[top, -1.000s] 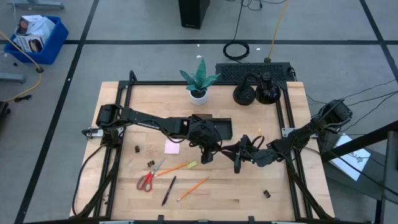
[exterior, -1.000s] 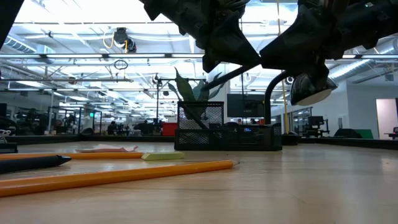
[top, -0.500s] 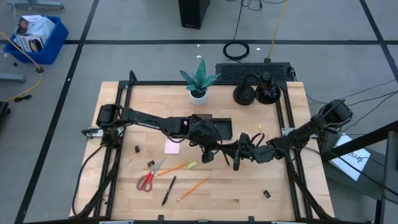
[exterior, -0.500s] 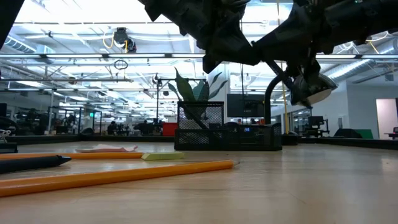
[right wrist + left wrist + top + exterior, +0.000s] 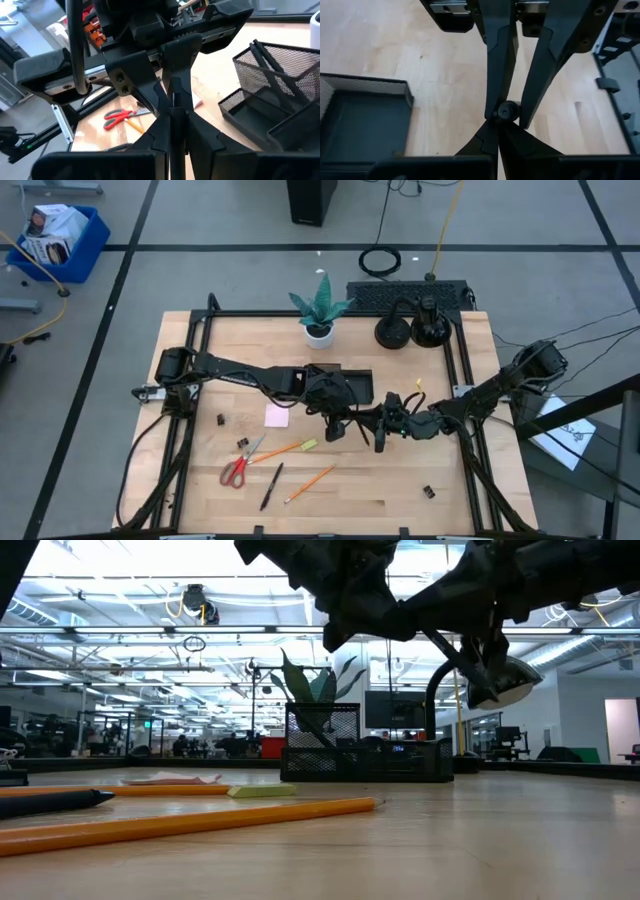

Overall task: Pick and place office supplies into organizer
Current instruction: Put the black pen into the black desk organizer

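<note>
1. Black pen (image 5: 507, 111) is hanging in mid-air between both grippers, just in front of the mesh organizer (image 5: 352, 383).
2. Right gripper (image 5: 382, 423) has been sliding closer since earlier, now pinching the pen narrowly.
3. Left gripper (image 5: 336, 424) is shut, holding nothing.

Bright, even light falls on the wooden table (image 5: 400, 490) from above, so the shadows under the arms are small and soft. In the low view, ceiling lights (image 5: 120, 585) at 12 o'clock glare white, and both arms look like dark shapes against them. The closest orange pencil (image 5: 190, 822), at 7 o'clock, is blurry. Both wrist views are sharp enough.
</note>
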You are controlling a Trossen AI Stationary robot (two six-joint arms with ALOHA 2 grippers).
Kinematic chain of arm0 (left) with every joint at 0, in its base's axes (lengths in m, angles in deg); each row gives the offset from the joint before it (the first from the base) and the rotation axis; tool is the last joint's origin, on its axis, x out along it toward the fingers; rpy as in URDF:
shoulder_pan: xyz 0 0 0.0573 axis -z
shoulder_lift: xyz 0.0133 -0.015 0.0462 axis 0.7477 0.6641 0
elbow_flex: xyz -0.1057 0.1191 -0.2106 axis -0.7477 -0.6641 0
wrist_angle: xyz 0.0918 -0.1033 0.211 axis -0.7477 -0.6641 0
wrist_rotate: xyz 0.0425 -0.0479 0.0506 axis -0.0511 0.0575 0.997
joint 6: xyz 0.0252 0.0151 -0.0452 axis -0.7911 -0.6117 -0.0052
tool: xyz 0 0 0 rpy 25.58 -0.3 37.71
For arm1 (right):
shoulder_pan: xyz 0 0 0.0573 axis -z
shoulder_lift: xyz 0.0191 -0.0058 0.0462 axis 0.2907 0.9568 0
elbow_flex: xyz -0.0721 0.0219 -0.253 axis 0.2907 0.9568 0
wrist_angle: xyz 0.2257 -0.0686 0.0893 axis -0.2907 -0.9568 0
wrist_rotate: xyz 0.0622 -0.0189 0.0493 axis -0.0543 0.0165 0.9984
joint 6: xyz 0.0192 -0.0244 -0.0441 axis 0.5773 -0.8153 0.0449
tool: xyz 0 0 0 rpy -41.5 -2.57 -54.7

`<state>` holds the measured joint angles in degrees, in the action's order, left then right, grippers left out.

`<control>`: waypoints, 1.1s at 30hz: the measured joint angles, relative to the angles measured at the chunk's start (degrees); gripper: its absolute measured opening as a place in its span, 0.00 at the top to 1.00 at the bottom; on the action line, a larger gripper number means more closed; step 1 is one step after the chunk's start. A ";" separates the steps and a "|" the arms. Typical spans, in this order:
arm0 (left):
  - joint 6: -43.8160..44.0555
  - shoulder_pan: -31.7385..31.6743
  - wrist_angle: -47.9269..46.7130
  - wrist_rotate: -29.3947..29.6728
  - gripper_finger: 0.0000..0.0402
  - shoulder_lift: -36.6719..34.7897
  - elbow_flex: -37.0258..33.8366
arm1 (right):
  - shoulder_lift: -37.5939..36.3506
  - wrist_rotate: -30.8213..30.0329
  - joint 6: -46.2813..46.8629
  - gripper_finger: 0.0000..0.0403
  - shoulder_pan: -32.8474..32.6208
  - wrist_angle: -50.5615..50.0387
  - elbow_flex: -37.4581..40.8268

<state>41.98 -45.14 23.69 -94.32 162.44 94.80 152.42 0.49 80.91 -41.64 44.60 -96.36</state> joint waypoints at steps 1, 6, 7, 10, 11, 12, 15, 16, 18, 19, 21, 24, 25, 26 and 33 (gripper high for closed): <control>-0.67 -0.02 -0.43 0.25 0.96 0.00 0.05 | 0.00 -0.04 -0.01 0.92 0.08 0.02 0.00; -1.77 -0.10 -1.10 0.35 0.97 0.00 0.16 | 0.00 -0.13 -0.19 0.92 0.25 0.22 -0.02; -1.78 -0.19 -1.27 0.50 0.98 0.00 0.16 | 0.00 -0.13 -0.38 0.92 0.25 0.24 -0.02; -1.00 -0.58 -3.15 0.51 0.99 -0.05 0.23 | 0.00 -0.13 -0.58 0.92 0.30 0.22 -0.02; -0.83 -0.88 -4.30 0.61 0.99 -0.07 0.23 | 0.00 -0.13 -0.61 0.92 0.34 0.22 -0.02; -0.21 -1.20 -5.43 0.96 0.98 -0.09 0.23 | 0.00 -0.15 -0.76 0.92 0.36 0.22 -0.02; 1.27 -2.18 -8.59 0.94 0.96 -0.09 0.23 | 0.00 -0.19 -1.39 0.92 0.48 0.24 -0.02; 1.78 -2.39 -9.52 0.95 0.95 -0.09 0.23 | 0.00 -0.19 -1.45 0.92 0.61 0.21 -0.02; 2.19 -2.73 -10.48 0.94 0.94 -0.09 0.21 | 0.00 -0.22 -1.51 0.92 0.93 0.16 -0.02; 2.36 -2.80 -10.75 0.95 0.93 -0.14 0.21 | 0.00 -0.24 -1.80 0.92 1.16 0.26 -0.02; 4.49 -2.86 -10.42 0.94 0.94 -1.59 -0.86 | 0.00 -0.34 -2.51 0.92 1.73 0.68 -0.02; 9.18 -3.09 -5.27 2.71 0.96 -5.60 -4.67 | 0.00 -0.39 -2.69 0.92 2.98 0.72 -0.04; 10.86 -3.23 -4.49 4.16 0.97 -7.61 -6.80 | 0.00 -0.43 -2.73 0.92 3.27 0.74 -0.04; 11.83 -3.39 -2.41 5.59 0.98 -9.71 -8.93 | 0.00 -0.45 -2.73 0.92 3.53 0.76 -0.06; 16.19 -5.21 14.29 8.65 0.96 -27.51 -24.94 | 0.00 0.26 -4.43 0.92 6.05 4.02 -0.06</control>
<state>58.17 -50.36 37.98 -85.67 134.93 69.87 152.42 0.75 76.49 -35.60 48.62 -96.42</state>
